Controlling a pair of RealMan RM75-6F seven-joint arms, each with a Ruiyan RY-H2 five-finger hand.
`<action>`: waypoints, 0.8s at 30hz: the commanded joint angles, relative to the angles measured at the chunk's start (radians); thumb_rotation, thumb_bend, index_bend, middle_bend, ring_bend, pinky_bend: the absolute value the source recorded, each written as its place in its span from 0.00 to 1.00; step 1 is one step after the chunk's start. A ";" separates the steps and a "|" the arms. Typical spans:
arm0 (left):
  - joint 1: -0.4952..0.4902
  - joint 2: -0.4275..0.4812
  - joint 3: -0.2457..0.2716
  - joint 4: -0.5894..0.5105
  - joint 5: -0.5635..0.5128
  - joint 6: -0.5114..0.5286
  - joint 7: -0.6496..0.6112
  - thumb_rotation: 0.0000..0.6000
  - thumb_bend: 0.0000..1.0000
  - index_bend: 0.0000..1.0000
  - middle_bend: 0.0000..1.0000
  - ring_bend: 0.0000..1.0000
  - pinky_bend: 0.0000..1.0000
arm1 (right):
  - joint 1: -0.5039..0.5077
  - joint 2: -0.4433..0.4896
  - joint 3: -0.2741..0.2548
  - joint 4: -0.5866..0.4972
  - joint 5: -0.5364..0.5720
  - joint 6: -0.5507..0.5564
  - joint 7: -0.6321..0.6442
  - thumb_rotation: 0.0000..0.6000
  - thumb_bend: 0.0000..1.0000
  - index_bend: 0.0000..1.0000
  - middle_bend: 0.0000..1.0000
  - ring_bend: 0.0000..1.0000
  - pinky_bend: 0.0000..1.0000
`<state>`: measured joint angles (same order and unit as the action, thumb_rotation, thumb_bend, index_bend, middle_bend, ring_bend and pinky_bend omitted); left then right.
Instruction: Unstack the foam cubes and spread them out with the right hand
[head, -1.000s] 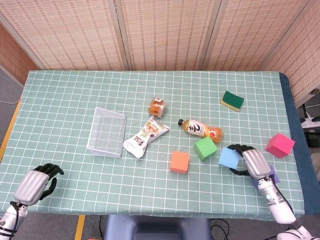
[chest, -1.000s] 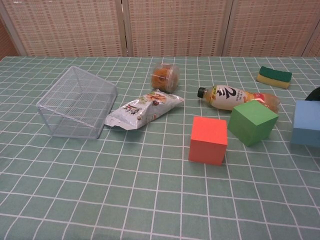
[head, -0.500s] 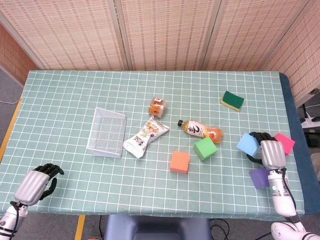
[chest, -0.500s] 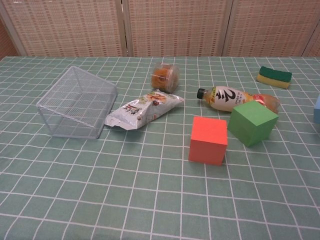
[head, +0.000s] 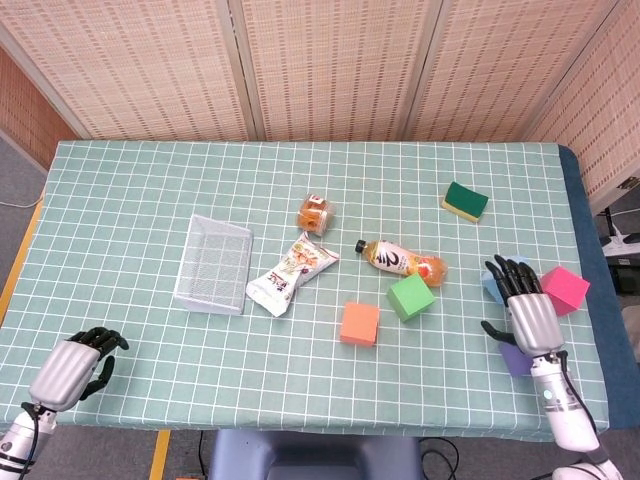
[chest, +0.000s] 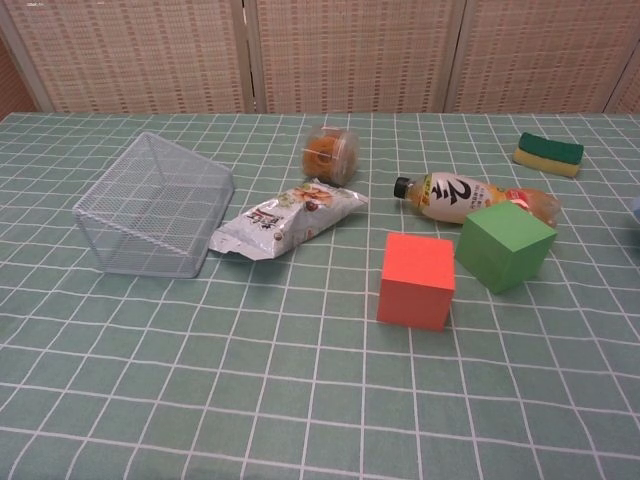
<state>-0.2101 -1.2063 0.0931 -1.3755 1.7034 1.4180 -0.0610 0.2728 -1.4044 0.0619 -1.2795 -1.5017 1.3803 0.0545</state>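
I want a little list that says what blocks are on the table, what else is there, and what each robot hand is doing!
blocks: orange cube, green cube, blue cube, pink cube, purple cube
stacked: none, all lie apart on the table
right robot hand: fingers spread, over the blue cube, which it partly hides
left robot hand: fingers curled, holding nothing, at the near left edge
other things: wire basket, snack bag, bottle, jar, sponge

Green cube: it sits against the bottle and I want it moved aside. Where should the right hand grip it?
Grip the green cube across its two free side faces, coming from above and the front. It sits turned at an angle, its far edge against the bottle, so that side is blocked; the orange cube crowds its left.
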 joint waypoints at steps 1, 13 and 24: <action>0.000 0.000 -0.001 0.000 -0.001 0.000 -0.001 1.00 0.68 0.42 0.38 0.31 0.47 | 0.002 0.040 -0.056 -0.045 -0.098 0.022 0.094 1.00 0.09 0.00 0.00 0.00 0.04; 0.000 0.001 -0.002 0.001 -0.004 0.000 -0.002 1.00 0.68 0.42 0.38 0.31 0.47 | 0.133 0.044 -0.048 -0.071 -0.080 -0.216 0.055 1.00 0.09 0.00 0.00 0.00 0.04; 0.000 0.005 -0.002 -0.002 -0.008 -0.002 -0.002 1.00 0.68 0.42 0.38 0.31 0.47 | 0.210 -0.064 0.015 -0.017 0.015 -0.322 -0.075 1.00 0.09 0.08 0.03 0.00 0.04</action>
<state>-0.2099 -1.2018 0.0911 -1.3773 1.6962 1.4159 -0.0629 0.4772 -1.4618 0.0728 -1.3018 -1.4910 1.0643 -0.0145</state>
